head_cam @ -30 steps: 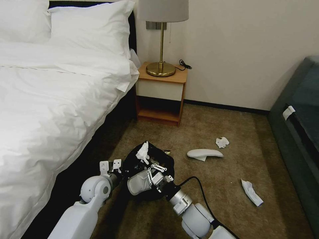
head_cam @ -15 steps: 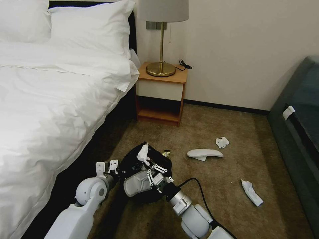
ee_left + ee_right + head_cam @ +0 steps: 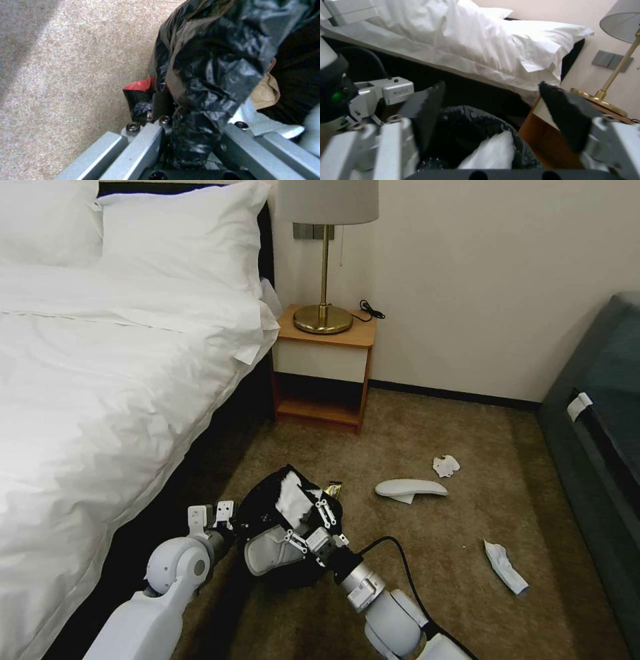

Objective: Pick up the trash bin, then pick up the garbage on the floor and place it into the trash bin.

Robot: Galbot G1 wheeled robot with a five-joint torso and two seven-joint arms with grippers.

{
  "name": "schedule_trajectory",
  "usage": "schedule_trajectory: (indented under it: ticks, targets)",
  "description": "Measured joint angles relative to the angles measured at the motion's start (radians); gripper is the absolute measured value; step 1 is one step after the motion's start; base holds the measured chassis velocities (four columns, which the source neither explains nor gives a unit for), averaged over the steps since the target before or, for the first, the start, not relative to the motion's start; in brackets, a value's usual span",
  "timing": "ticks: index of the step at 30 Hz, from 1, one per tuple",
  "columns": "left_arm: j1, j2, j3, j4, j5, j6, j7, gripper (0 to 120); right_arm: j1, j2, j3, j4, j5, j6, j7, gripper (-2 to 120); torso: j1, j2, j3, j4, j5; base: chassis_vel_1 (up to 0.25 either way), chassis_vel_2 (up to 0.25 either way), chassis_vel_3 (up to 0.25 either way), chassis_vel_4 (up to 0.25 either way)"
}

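One trash bin (image 3: 267, 500), lined with crinkly black plastic, held low over the carpet (image 3: 440, 433) just beside the bed (image 3: 100, 380). Inside its mouth: one white slipper (image 3: 270, 550) lying at the near side, one crumpled white tissue (image 3: 292, 499) standing behind it. Left gripper (image 3: 227, 517) clamped on the bin's rim at the bed side, black liner bunched between its jaws in the left wrist view (image 3: 196, 140), a red scrap (image 3: 138, 86) and brown paper (image 3: 265, 91) close by. Right gripper (image 3: 308, 527) spread wide above the bin mouth, nothing between its dark pads (image 3: 566, 112).

On the floor, well apart from the bin: one second white slipper (image 3: 410, 488), two more crumpled tissues, one (image 3: 445, 465) near that slipper, one (image 3: 505, 567) farther right. One gold wrapper (image 3: 333, 489) just behind the bin.

Brown carpet, cream wall, one wooden nightstand (image 3: 323, 367) carrying one brass lamp (image 3: 325, 253), two pillows (image 3: 180, 233) on the white bed, dark sofa (image 3: 600, 447) at right. No legible writing.
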State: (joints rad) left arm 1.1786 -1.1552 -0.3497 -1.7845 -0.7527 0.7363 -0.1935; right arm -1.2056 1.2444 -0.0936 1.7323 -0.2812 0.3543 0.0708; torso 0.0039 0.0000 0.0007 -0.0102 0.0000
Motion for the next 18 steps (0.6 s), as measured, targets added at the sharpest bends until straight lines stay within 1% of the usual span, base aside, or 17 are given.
schedule_trajectory:
  ticks: [1,2,3,4,5,18]
  targets:
    - [0.0,0.0,0.0,0.0,0.0,0.0,0.0,0,0.0,0.0,0.0,0.0,0.0,0.0,0.0,82,0.0,0.0,0.0,0.0,0.0,0.0,0.0,0.0,0.0]
    - [0.0,-0.001,0.0,0.0,0.0,0.0,-0.001,0,0.0,0.003,0.0,-0.002,0.0,0.0,-0.001,90,0.0,0.0,0.0,0.0,0.0,0.0,0.0,0.0,0.0]
    - [0.0,-0.001,0.0,0.0,0.0,0.0,-0.001,0,0.0,0.003,0.0,-0.002,0.0,0.0,-0.001,90,0.0,0.0,0.0,0.0,0.0,0.0,0.0,0.0,0.0]
    - [0.0,-0.001,0.0,0.0,0.0,0.0,-0.001,0,0.001,0.004,-0.001,-0.003,0.001,0.0,-0.001,96,0.0,0.0,0.0,0.0,0.0,0.0,0.0,0.0,0.0]
    - [0.0,-0.002,-0.001,0.0,0.0,0.0,-0.001,0,0.003,0.005,-0.001,-0.005,0.001,0.001,-0.001,99,0.0,0.0,0.0,0.0,0.0,0.0,0.0,0.0,0.0]
    - [0.001,-0.001,-0.002,0.0,0.007,-0.001,0.0,0,0.008,0.005,0.001,-0.005,0.003,0.001,-0.003,100,0.0,0.0,0.0,0.0,0.0,0.0,0.0,0.0,0.0]
